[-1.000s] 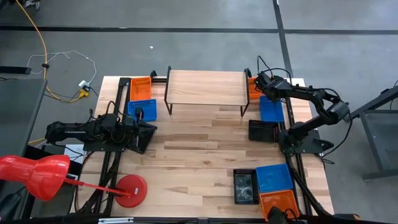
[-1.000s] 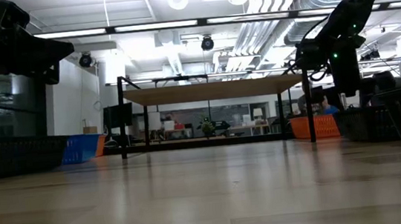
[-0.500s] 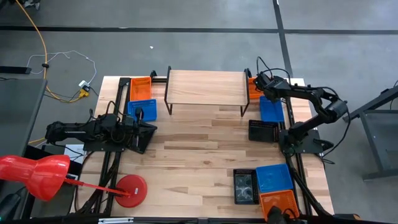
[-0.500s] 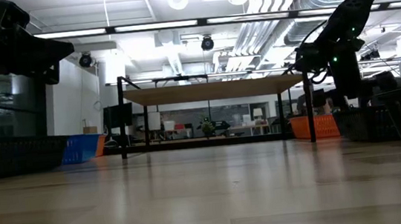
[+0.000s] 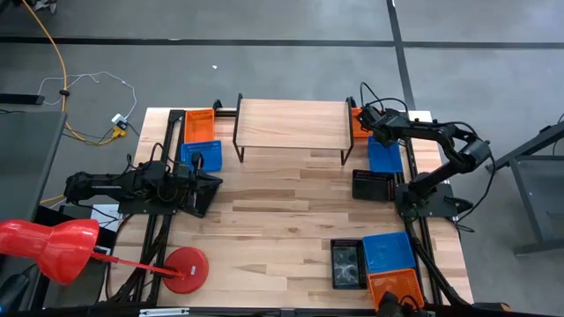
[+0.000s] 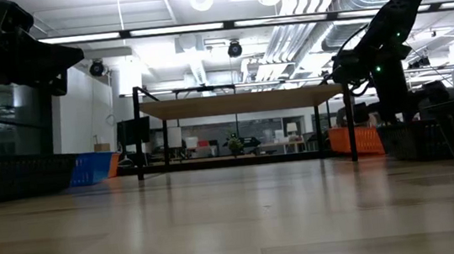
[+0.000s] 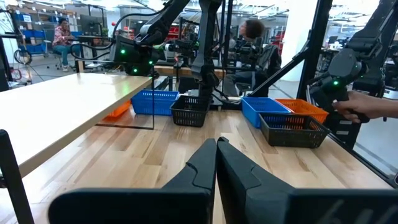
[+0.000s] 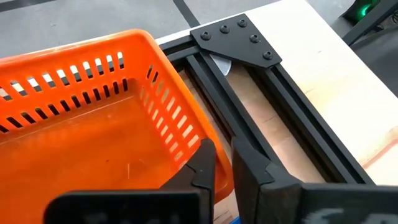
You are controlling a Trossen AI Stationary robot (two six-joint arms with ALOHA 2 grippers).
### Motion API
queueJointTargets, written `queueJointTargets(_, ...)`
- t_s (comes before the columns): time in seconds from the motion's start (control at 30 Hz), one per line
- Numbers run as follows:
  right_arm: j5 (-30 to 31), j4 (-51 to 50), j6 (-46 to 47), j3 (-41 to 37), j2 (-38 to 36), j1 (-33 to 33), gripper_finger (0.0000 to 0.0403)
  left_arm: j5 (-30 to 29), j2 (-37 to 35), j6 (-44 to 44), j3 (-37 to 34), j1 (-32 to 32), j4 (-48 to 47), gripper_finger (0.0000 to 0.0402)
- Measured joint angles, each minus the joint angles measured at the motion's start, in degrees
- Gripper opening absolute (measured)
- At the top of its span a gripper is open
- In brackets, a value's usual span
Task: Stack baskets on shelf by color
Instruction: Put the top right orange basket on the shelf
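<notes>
The shelf (image 5: 291,123) stands at the table's far middle. An orange basket (image 5: 357,124) sits just off its right end, with my right gripper (image 5: 360,117) shut on it. A blue basket (image 5: 385,155) and a black basket (image 5: 374,184) lie nearer on that side. At the far left lie an orange basket (image 5: 199,125) and a blue basket (image 5: 201,155). Black (image 5: 347,262), blue (image 5: 389,251) and orange (image 5: 396,289) baskets lie near right. My left gripper (image 5: 218,180) waits shut at the left, touching nothing. My right gripper (image 8: 222,158) holds the orange basket by one side wall near its rim (image 8: 198,127). One finger (image 8: 202,168) is inside the basket and the other (image 8: 249,168) outside. The fingers slant down from above. The basket (image 6: 354,141) stands level at table height.
A red lamp with a round base (image 5: 185,269) stands at the near left. Black frame rails (image 8: 249,106) run beside the held basket at the table's far right corner. The shelf's black legs (image 5: 345,145) stand close to the right gripper. Bare wood (image 5: 282,211) lies mid-table.
My right gripper has edged a little toward the table's left edge, over the orange basket beside the shelf's right end. The baskets lie as they did.
</notes>
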Motion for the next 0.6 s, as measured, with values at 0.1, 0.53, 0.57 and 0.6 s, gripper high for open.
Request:
queueJointTargets(0.1, 0.9, -0.2, -0.1, 0.0, 0.0, 0.5, 0.0014, 0.0, 0.0, 0.0, 0.0, 0.0, 0.0, 0.0001)
queueJointTargets(0.53, 5.1, -3.3, -0.9, 0.0, -7.1, 2.8, 0.0002, 0.0, 0.0, 0.0, 0.0, 0.0, 0.0, 0.0001)
queueJointTargets(0.57, 5.5, -3.9, -0.9, 0.0, -8.0, 2.9, 0.0002, 0.0, 0.0, 0.0, 0.0, 0.0, 0.0, 0.0001)
queueJointTargets(0.6, 5.6, -4.6, -1.0, 0.0, -8.7, 3.1, 0.0002, 0.0, 0.0, 0.0, 0.0, 0.0, 0.0, 0.0001)
